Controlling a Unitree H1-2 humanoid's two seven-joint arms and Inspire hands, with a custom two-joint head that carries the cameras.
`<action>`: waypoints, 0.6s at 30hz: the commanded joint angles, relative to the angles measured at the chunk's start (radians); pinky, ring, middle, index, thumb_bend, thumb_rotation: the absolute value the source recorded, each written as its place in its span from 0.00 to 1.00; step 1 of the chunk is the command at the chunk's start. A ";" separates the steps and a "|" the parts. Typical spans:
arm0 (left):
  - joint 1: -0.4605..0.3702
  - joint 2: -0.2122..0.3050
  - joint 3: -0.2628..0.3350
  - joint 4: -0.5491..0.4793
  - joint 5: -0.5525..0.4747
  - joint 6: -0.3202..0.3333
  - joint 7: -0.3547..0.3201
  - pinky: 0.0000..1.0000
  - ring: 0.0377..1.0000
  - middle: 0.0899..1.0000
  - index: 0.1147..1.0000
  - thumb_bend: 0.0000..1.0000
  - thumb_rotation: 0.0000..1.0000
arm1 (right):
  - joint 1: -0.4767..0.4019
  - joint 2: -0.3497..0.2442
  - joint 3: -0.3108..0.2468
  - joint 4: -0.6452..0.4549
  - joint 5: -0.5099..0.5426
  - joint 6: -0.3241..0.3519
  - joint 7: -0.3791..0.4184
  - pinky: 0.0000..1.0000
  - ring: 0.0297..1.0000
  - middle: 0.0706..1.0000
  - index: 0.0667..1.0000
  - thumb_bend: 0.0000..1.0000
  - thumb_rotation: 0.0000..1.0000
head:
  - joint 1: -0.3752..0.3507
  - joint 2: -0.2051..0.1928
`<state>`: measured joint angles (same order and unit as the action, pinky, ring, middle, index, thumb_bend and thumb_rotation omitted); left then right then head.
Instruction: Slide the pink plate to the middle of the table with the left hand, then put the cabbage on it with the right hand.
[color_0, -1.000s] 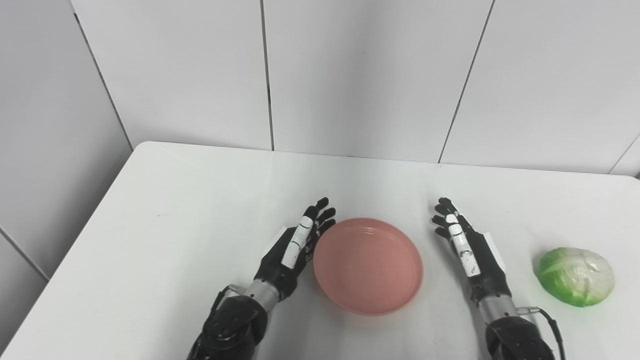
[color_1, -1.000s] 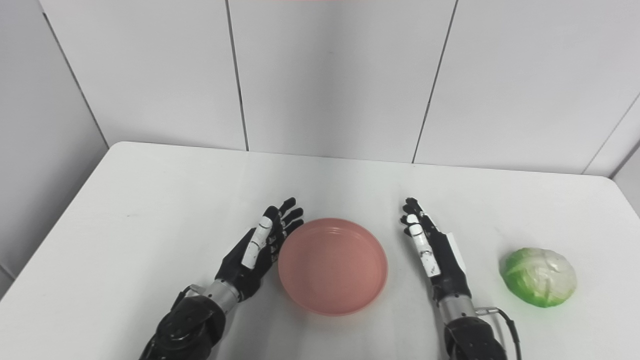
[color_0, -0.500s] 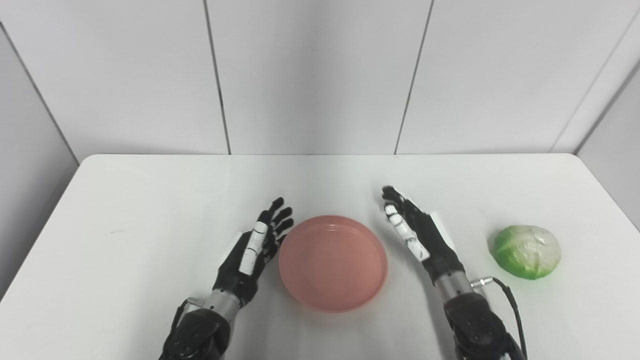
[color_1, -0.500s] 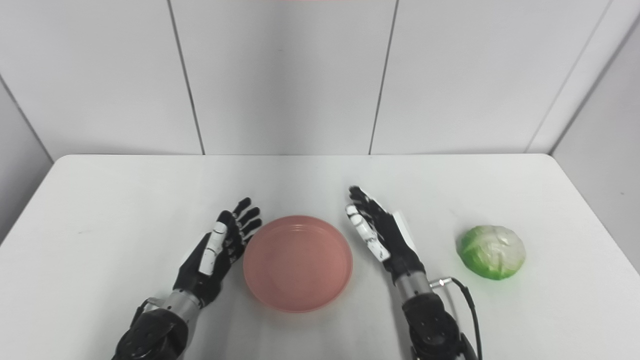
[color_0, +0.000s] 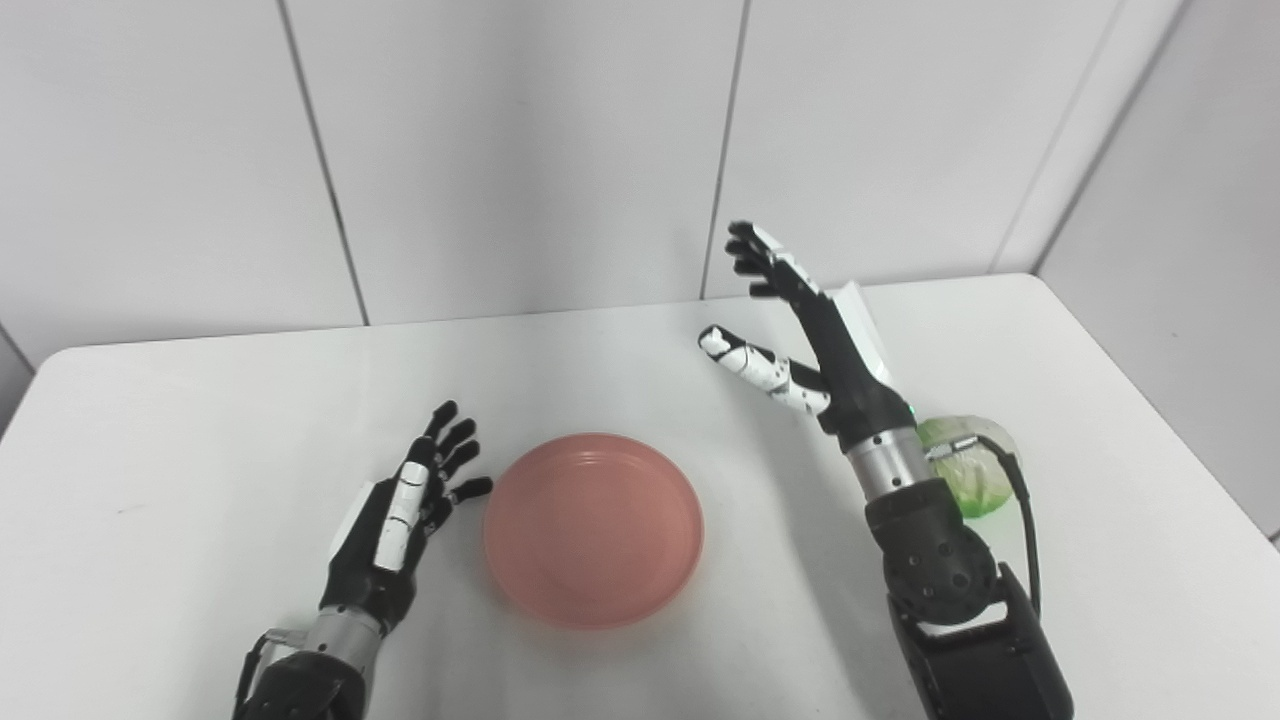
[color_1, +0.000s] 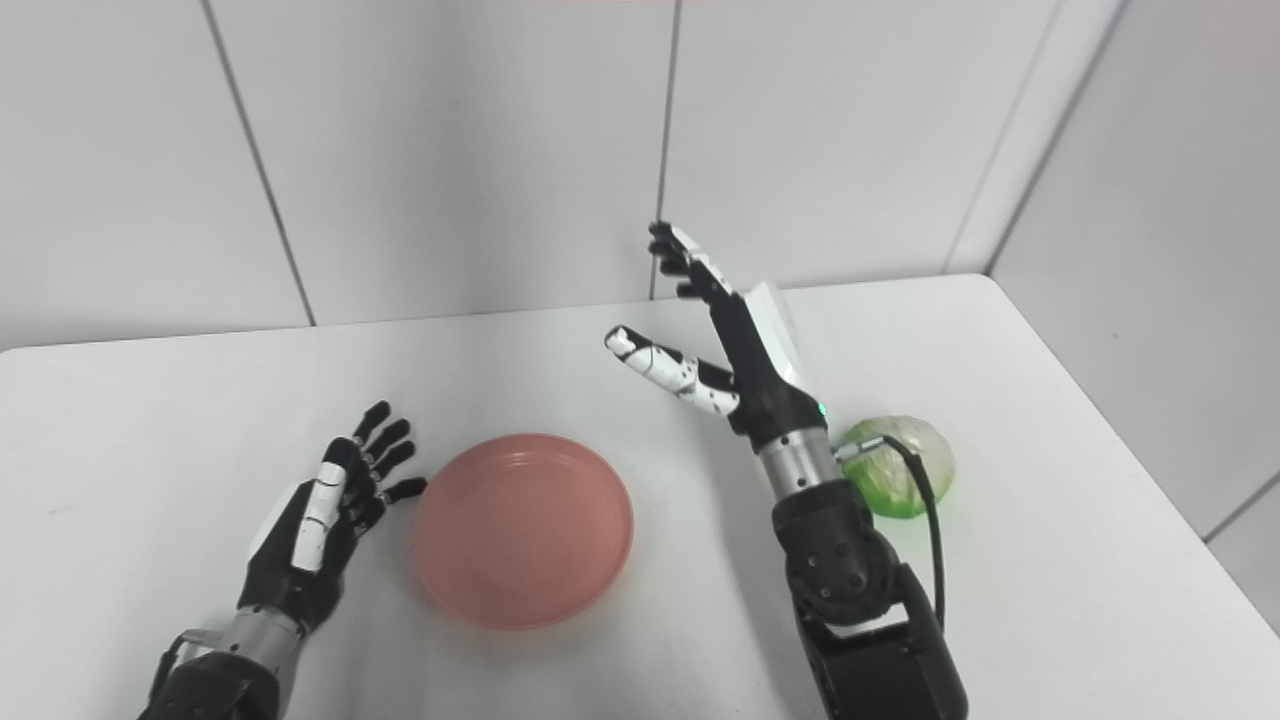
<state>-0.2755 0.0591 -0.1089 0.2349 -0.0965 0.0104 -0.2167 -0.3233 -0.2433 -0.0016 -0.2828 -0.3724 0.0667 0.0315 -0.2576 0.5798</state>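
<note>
The pink plate (color_0: 594, 527) lies on the white table (color_0: 200, 400), near its middle. My left hand (color_0: 400, 510) is open and empty, resting just left of the plate, a small gap from its rim. My right hand (color_0: 800, 340) is open and empty, raised above the table with fingers spread, right of the plate. The green cabbage (color_1: 900, 465) sits on the table at the right, partly hidden behind my right wrist and its cable.
White wall panels stand behind the table. The table's right edge (color_0: 1150, 400) runs close to the cabbage, with a wall corner beyond it.
The camera has swung right, shifting the whole picture left. My right hand has lifted off the table and risen toward the cabbage side. My left hand has drawn slightly away from the plate.
</note>
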 joint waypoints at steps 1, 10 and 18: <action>-0.002 0.028 0.017 0.044 0.000 0.001 -0.011 0.96 0.95 0.95 0.95 0.75 1.00 | -0.055 -0.045 -0.027 -0.069 -0.032 0.028 0.007 0.76 0.82 0.84 0.87 0.90 0.81 | -0.023 0.001; -0.011 0.054 0.030 0.085 -0.017 -0.019 -0.051 0.96 0.94 0.95 0.95 0.77 0.98 | -0.041 -0.177 -0.131 -0.167 -0.026 0.099 0.069 0.80 0.87 0.87 0.90 1.00 0.74 | -0.077 -0.001; -0.014 0.078 0.046 0.113 -0.039 -0.042 -0.081 0.94 0.93 0.94 0.95 0.80 0.97 | 0.061 -0.334 -0.268 -0.159 -0.052 0.164 0.103 0.89 0.95 0.95 0.96 1.00 0.67 | -0.113 -0.004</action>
<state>-0.3060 0.1037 -0.0828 0.3119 -0.1411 -0.0511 -0.3032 -0.2624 -0.5340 -0.2482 -0.4194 -0.4122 0.2127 0.1344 -0.3712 0.5752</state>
